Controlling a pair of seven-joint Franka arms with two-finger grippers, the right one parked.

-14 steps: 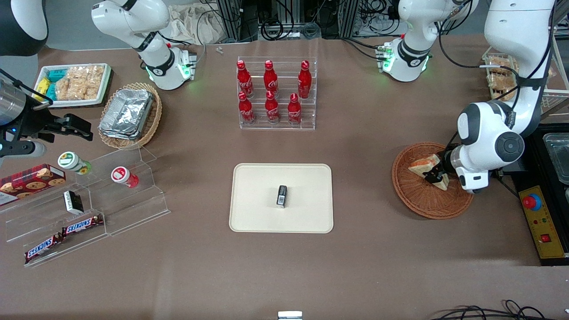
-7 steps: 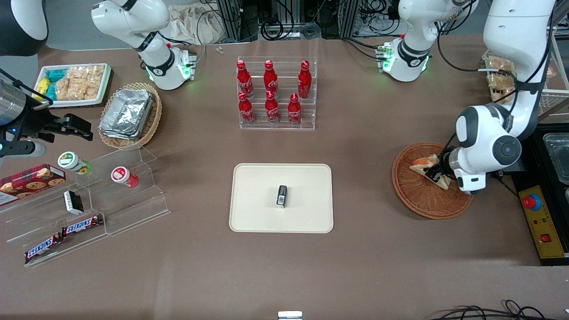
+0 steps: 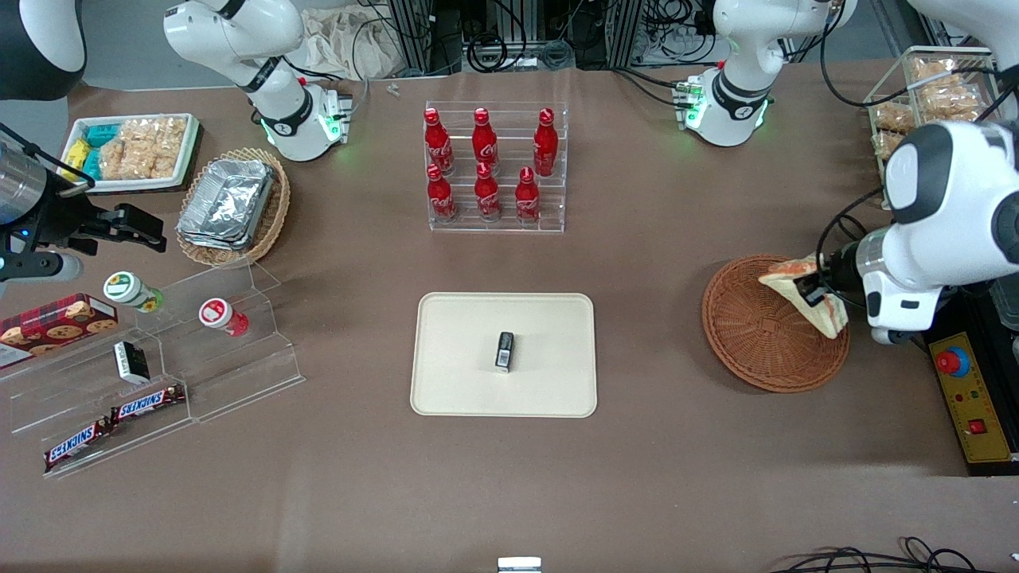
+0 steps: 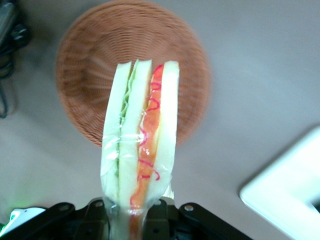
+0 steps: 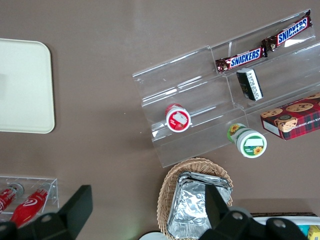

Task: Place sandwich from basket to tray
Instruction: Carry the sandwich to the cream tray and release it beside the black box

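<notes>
Lifted clear of the basket since the earlier frame, the sandwich is now held above the basket's rim, clamped by the end effector. Plastic wrap is seen around the wedge. Toward mid-desk, the tray carries a small dark box.

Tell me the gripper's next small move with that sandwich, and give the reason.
Probably carry it sideways toward the tray. The gripper is shut on the sandwich, held above the basket, which looks empty. The tray lies toward the parked arm's end, with a small dark box at its middle to avoid.
</notes>
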